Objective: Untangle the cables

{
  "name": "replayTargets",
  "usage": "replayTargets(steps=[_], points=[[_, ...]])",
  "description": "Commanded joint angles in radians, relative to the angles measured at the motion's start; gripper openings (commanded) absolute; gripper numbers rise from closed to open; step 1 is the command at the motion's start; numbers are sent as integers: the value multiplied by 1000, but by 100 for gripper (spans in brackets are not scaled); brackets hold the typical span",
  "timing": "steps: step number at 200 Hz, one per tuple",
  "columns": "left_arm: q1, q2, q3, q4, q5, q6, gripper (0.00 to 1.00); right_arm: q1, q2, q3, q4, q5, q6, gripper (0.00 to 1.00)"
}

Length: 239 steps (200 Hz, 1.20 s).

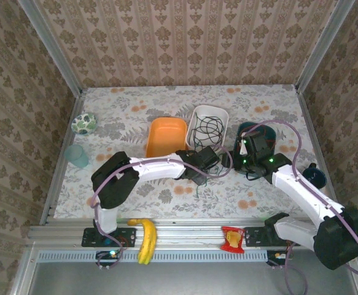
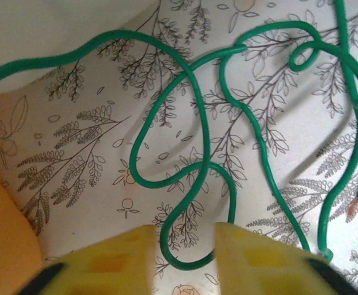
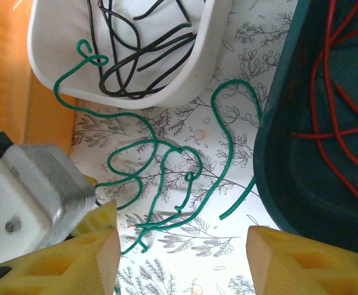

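Note:
A long green cable (image 2: 191,92) lies in loose loops on the floral tablecloth. One of its loops (image 2: 182,246) sits between the yellow fingers of my left gripper (image 2: 185,261), which stands open and low over it. My right gripper (image 3: 182,264) hangs open above the same green cable (image 3: 166,178), with nothing between its fingers. Black cables (image 3: 126,61) lie coiled in the white bin (image 1: 208,109). Red cables (image 3: 335,92) rest in the dark teal bin (image 3: 289,172). From above, the left gripper (image 1: 209,165) and the right gripper (image 1: 243,161) are close together in front of the bins.
An orange bin (image 1: 166,134) stands left of the white one. A patterned ball (image 1: 83,123) and a pale teal cup (image 1: 77,155) sit at the far left. A banana (image 1: 145,239) and a red packet (image 1: 232,238) lie on the front rail. Wallpapered walls close in three sides.

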<state>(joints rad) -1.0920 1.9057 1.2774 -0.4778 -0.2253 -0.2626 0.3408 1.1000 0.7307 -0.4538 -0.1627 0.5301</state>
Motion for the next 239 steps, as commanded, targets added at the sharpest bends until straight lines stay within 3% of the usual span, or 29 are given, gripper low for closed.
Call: replayTargets(steps=[1,28,88,118,139,168,206,239], points=[[2,0,21,7,-22,9,12,-6,-27,-2,-32,5,2,57],[-24,-98,-25,72,-57,40,0,-10,-40,-7,-40,30,8,57],[-39,-405,-155,172,-158,39,0,-12,-2,-20,2,16,22,57],[35,-563,-314,374,-69,-40,0,-11,6,-19,21,-1,36,57],[93,-626,-392,439,-78,-132,0,-10,4,-20,23,-9,34,57],[161,-631,-405,300,-237,-264,0,4,10,-26,32,-27,28,57],[212,-483,-300,64,-290,-333,0,40,45,-21,42,-50,8,57],[162,-402,-228,48,-338,-285,37,63,66,-18,28,-51,-5,57]])
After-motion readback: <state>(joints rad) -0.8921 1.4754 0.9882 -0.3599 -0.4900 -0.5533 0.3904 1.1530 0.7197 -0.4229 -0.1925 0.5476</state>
